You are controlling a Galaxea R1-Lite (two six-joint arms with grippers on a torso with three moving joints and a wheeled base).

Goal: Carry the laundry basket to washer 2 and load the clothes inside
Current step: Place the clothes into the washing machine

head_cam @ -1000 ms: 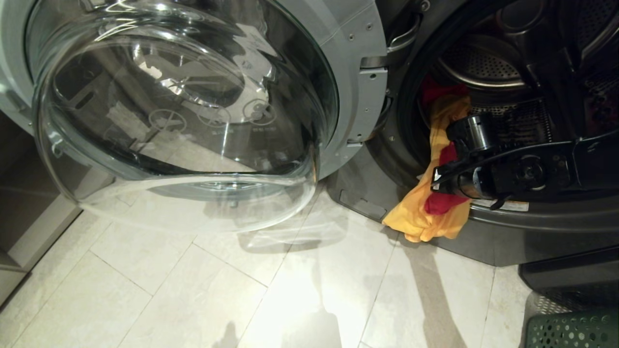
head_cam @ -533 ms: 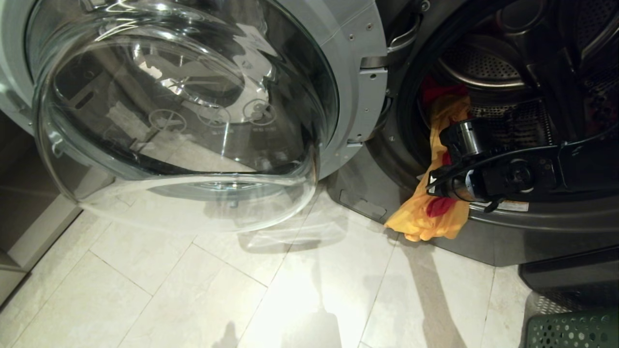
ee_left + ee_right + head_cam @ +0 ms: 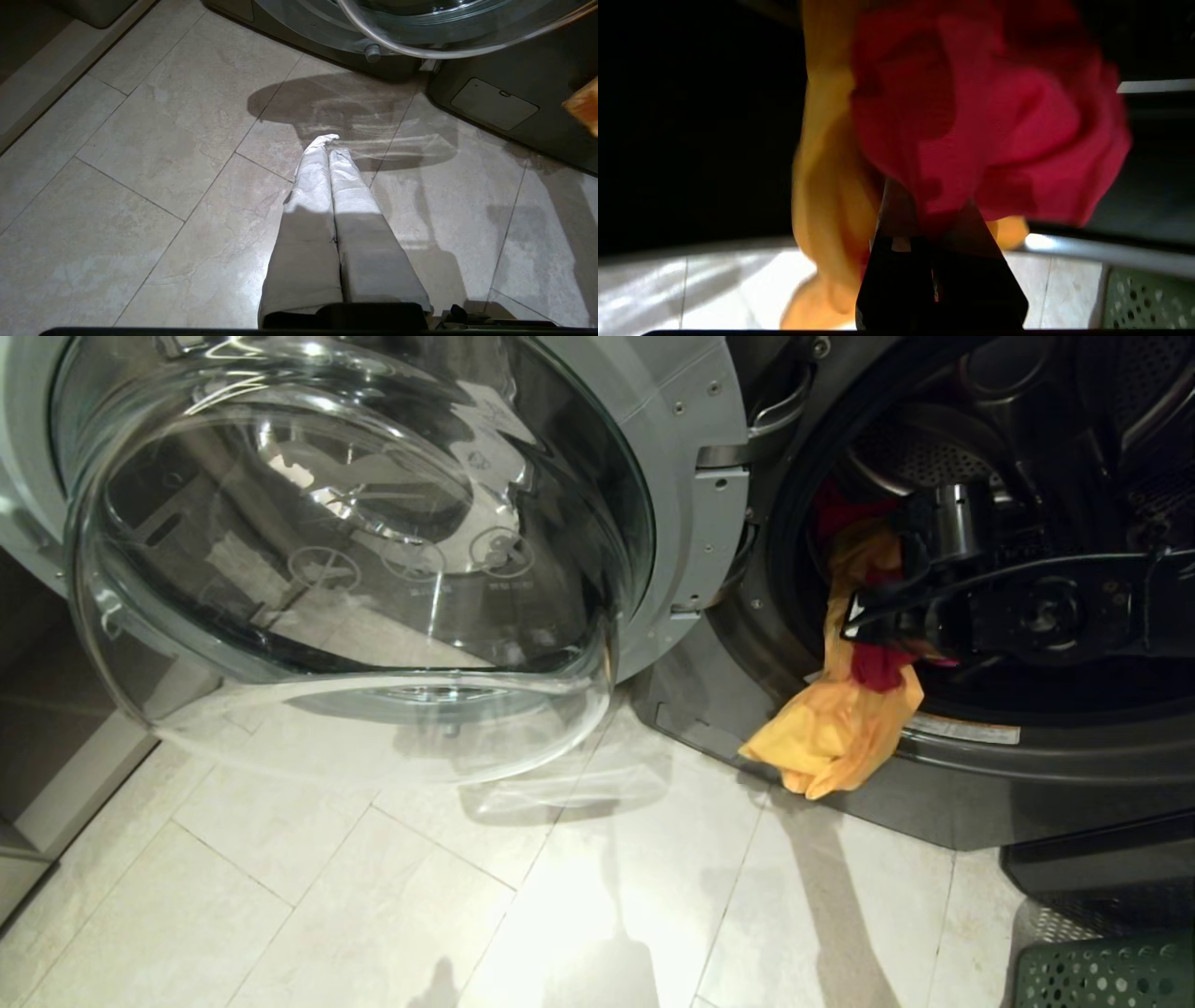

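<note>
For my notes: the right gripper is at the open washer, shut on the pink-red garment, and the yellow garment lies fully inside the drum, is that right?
Not quite. The right gripper, at the washer, is shut on the pink-red garment, but the yellow garment hangs out over the door sill towards the floor, as the head view shows.

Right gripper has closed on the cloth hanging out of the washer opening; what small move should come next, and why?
Probably carry the pinch deeper into the drum. The right gripper is shut on the red garment at the mouth of washer 2, while the yellow garment hangs over the door rim toward the floor; moving inward should drag both inside.
</note>
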